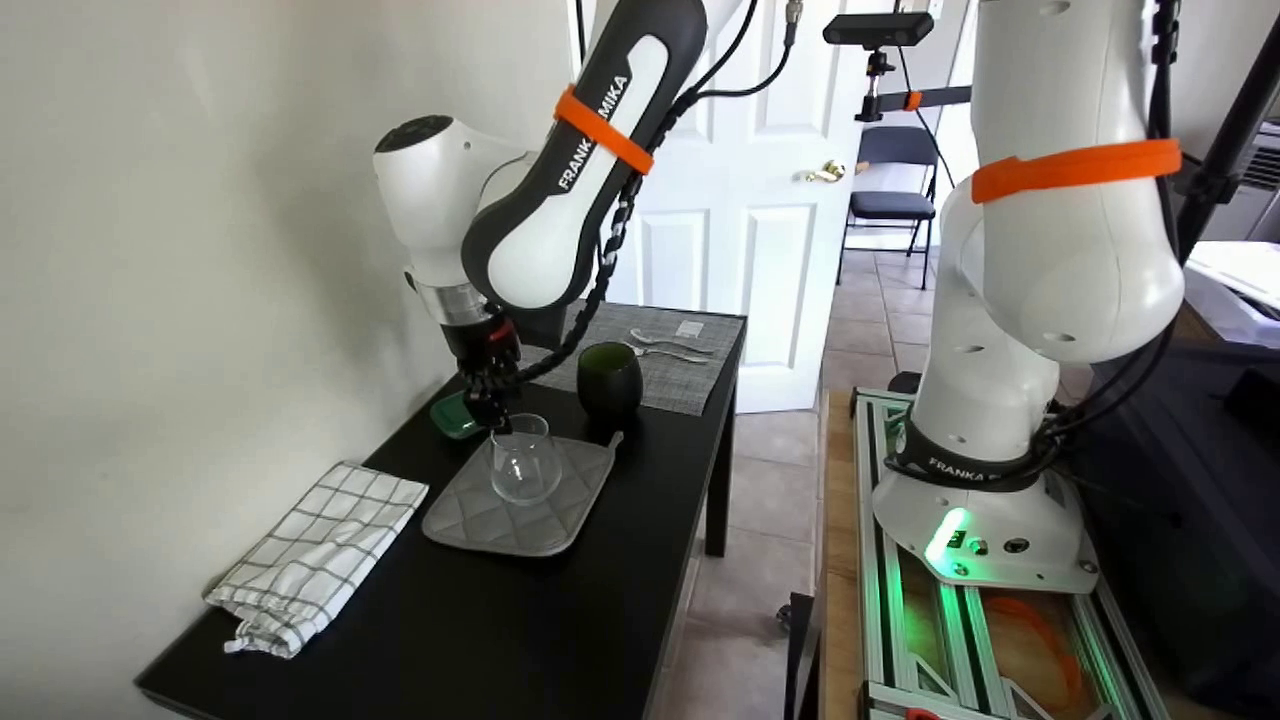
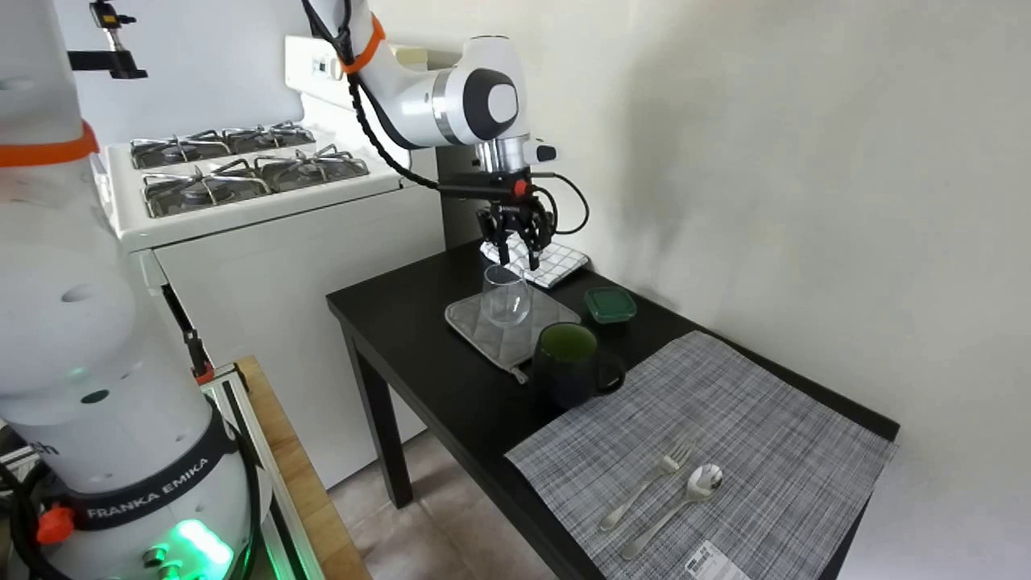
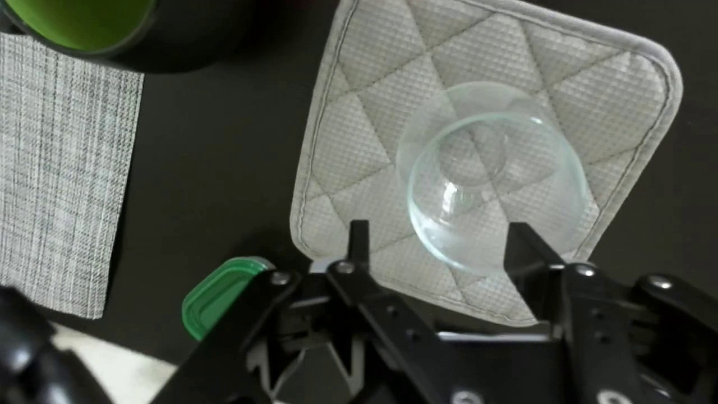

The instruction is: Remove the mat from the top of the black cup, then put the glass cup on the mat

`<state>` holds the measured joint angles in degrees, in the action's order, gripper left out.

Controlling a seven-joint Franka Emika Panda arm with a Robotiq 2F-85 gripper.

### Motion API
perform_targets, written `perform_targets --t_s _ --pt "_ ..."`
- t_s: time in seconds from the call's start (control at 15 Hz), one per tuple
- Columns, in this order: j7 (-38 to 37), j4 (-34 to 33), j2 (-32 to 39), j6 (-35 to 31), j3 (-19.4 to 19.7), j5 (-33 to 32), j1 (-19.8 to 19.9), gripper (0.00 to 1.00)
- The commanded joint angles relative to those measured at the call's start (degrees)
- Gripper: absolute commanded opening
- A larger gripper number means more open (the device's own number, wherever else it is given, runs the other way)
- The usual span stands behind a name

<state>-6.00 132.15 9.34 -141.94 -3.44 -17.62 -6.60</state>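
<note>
The grey quilted mat [image 1: 470, 512] lies flat on the black table, also in the exterior view [image 2: 541, 322] and wrist view [image 3: 359, 140]. The clear glass cup [image 1: 526, 472] stands upright on it, also in the exterior view [image 2: 506, 302] and wrist view [image 3: 465, 185]. The black cup [image 1: 609, 384], green inside, stands upright beside the mat with nothing on top, also in the exterior view [image 2: 564, 377] and wrist view [image 3: 185, 39]. My gripper [image 3: 437, 230] is open and empty, at about rim height by the glass's wall side, also in the exterior view [image 2: 519, 264]. Whether a finger touches the rim, I cannot tell.
A green-lidded container [image 2: 610, 304] sits near the wall beside the mat. A folded checkered cloth [image 1: 320, 550] lies along the wall. A grey placemat [image 2: 773, 435] with a fork and a spoon covers the far table end. A stove [image 2: 242, 177] stands behind the table.
</note>
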Motion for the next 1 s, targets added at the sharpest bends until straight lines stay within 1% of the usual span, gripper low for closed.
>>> perform_targets --t_s 0.0,0.07,0.27,0.4,0.73,0.8,0.87,0.93 --pt "-0.26 0.08 -5.41 3.39 -0.48 0.75 -0.54 0.97" --pt "0.00 -0.06 -6.65 3.90 -0.76 1.52 -0.45 1.00" --pt "1.06 -1.10 -10.09 7.68 -1.69 8.18 -0.11 1.00" --pt "0.27 -2.49 -11.62 11.18 -1.93 10.68 -0.08 1.00" --pt "-2.49 -4.51 -13.88 17.45 -1.97 13.56 0.27 1.00" --pt "-2.03 -4.73 -14.08 18.35 -1.89 14.88 0.29 1.00" --pt "-1.33 -4.74 -13.25 16.31 -2.01 12.63 0.39 1.00" --pt "-1.42 -4.84 -13.45 16.78 -2.00 13.17 0.44 1.00"
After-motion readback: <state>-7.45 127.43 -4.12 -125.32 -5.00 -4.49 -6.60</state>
